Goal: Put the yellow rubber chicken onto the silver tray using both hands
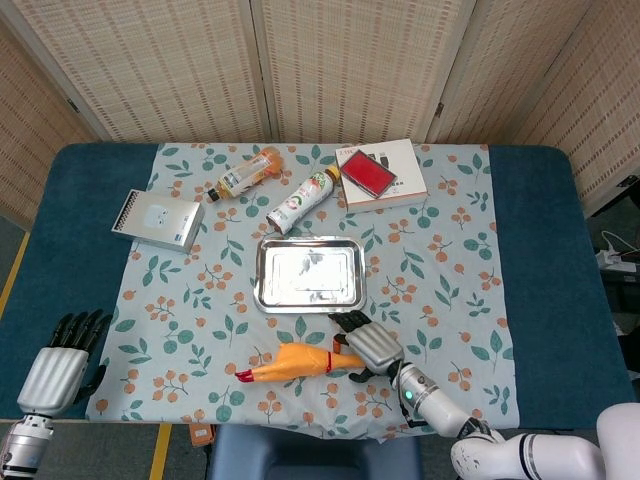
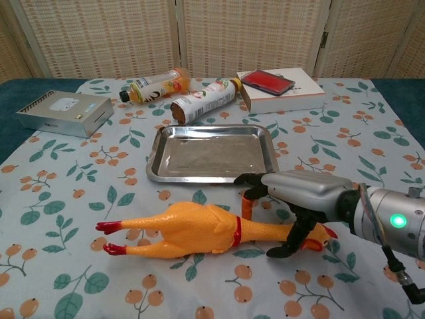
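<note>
The yellow rubber chicken (image 1: pixel 290 362) (image 2: pixel 189 229) lies on its side on the floral cloth, red feet to the left, head to the right, just in front of the bare silver tray (image 1: pixel 262 275) (image 2: pixel 154 169). My right hand (image 1: pixel 365 345) (image 2: pixel 295 194) arches over the chicken's neck. Its fingers (image 2: pixel 247 206) reach down on the far side and its thumb comes down on the near side by the head; the grip does not look closed. My left hand (image 1: pixel 65 365) hovers at the table's near left corner, fingers straight, holding nothing, far from the chicken.
Behind the tray lie an orange bottle (image 1: pixel 243 175) (image 2: pixel 156 85), a white bottle (image 1: pixel 303 200) (image 2: pixel 202 98) and a white box with a red case on it (image 1: pixel 380 175) (image 2: pixel 282 90). A grey box (image 1: pixel 157 220) (image 2: pixel 63 113) sits at the left.
</note>
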{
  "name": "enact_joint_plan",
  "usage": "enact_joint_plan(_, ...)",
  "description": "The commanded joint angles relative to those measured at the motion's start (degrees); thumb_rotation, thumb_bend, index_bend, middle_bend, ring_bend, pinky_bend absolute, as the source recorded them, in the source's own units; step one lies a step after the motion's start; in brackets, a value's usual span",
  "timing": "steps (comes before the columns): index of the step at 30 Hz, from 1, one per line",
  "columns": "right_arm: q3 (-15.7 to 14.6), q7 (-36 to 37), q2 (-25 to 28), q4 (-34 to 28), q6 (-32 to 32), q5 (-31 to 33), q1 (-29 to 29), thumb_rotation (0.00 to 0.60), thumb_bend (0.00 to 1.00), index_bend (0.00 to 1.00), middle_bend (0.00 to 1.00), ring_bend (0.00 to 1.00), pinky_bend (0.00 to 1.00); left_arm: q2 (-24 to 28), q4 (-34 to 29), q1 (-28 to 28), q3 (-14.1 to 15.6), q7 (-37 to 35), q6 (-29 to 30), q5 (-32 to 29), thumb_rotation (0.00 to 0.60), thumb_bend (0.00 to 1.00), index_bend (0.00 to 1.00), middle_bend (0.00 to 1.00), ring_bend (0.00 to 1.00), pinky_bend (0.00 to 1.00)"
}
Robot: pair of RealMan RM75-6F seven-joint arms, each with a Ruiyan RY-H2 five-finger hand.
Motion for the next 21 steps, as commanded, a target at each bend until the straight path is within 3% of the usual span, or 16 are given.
enact_joint_plan(1, -0.49, -1.25, -0.80, 0.37, 1.11, 0.88, 0.14, 0.600, 0.16, 0.51, 0.00, 0.00, 0.00, -0.03, -0.01, -0.02, 0.03, 0.10, -0.05, 0.01, 0.600, 0.43, 0.00, 0.00, 0.00, 0.02)
enact_joint_plan(8, -1.39, -4.00, -0.89, -0.52, 3.46, 2.29, 0.18, 0.600, 0.16, 0.66, 0.01, 0.00, 0.02, -0.07, -0.08, -0.09, 0.12, 0.29, -0.28, -0.10, 0.600, 0.43, 0.00, 0.00, 0.00, 0.02)
enact_joint_plan(21, -0.46, -0.99, -0.93, -2.10, 9.38, -1.47, -1.03, 0.600, 0.17, 0.81, 0.22, 0.02, 0.21, 0.03, -0.29, -0.01, 0.18, 0.38, -0.15, -0.16, 0.600, 0.43, 0.00, 0.00, 0.00, 0.02)
